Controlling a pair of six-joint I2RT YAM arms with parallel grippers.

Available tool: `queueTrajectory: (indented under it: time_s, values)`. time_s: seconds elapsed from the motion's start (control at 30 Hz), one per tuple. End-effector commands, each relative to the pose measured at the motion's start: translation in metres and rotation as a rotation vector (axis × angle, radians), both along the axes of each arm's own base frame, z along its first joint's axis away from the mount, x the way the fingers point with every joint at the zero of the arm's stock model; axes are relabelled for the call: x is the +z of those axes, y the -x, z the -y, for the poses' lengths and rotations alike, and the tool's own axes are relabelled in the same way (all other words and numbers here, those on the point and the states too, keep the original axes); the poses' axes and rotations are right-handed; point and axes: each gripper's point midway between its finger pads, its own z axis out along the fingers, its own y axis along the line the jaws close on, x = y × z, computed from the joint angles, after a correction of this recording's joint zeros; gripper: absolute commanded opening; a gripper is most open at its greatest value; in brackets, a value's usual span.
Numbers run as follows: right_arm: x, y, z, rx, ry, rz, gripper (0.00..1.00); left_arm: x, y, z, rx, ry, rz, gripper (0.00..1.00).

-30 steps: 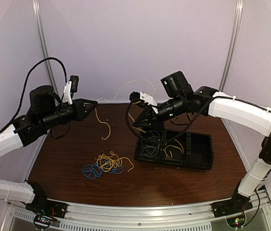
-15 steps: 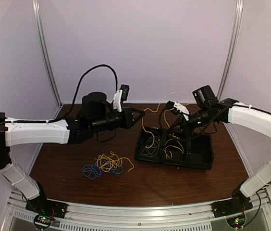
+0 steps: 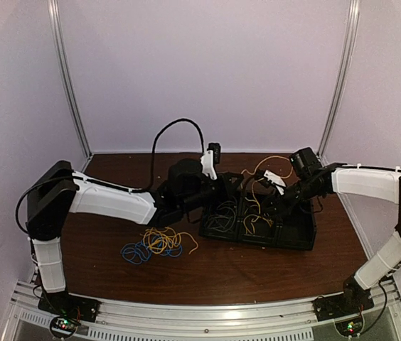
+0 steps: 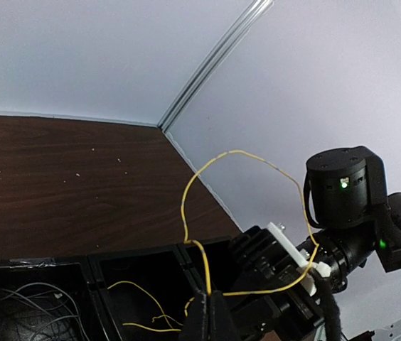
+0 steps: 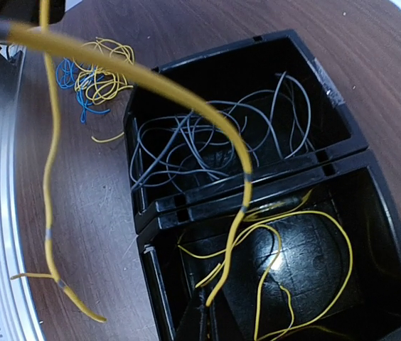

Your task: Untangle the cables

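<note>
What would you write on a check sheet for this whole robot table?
Surface: dark wooden table, with a black tray of compartments on it.
Job's things: grey cables in the tray's left compartment, seen from the top camera; loose yellow cables in the middle one; a yellow and blue tangle on the table; one long yellow cable strung above the tray.
Clutter: nothing seen.
Pincers: left pincer and right pincer are both shut on the long yellow cable.
Cables: a thick black robot cable arches over the left arm.
Surroundings: pale walls, metal posts, a metal rail at the near edge.
</note>
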Motion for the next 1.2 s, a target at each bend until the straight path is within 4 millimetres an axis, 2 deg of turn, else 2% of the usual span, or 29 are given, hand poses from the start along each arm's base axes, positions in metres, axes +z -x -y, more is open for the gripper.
queueTrajectory:
  time_s: [0.0,0.1,0.23,0.33,0.57,0.73,0.97,1.1,1.17]
  values:
    - [-0.017,-0.008,-0.007,0.0,-0.019,-0.05,0.02,0.037,-0.013,-0.011,0.106,0.131,0.054,0.0]
    - [-0.028,-0.013,-0.007,-0.017,0.002,-0.085,0.03,0.04,-0.015,-0.026,0.161,0.129,0.067,0.0]
    - [-0.029,-0.009,-0.005,-0.018,0.014,-0.098,0.2,0.045,-0.014,-0.047,0.223,0.123,0.088,0.0]
    - [-0.022,-0.002,0.0,-0.017,0.023,-0.078,0.35,0.05,-0.014,-0.053,0.24,0.09,0.109,0.0]
    - [0.014,0.016,0.016,-0.022,0.046,0.015,0.55,0.05,-0.014,-0.057,0.246,0.029,0.113,0.0]
    - [0.015,0.027,0.027,-0.019,0.107,0.015,0.6,0.04,-0.018,-0.049,0.212,-0.016,0.098,0.0]
    - [-0.004,0.017,0.039,-0.081,0.152,-0.016,0.6,0.04,-0.017,-0.041,0.177,0.013,0.093,0.0]
    - [0.009,0.043,0.026,0.053,0.041,-0.042,0.65,0.039,-0.029,-0.048,0.228,-0.019,0.09,0.0]
    - [0.009,0.055,0.031,0.09,0.062,-0.018,0.66,0.038,-0.04,-0.055,0.249,-0.032,0.082,0.0]
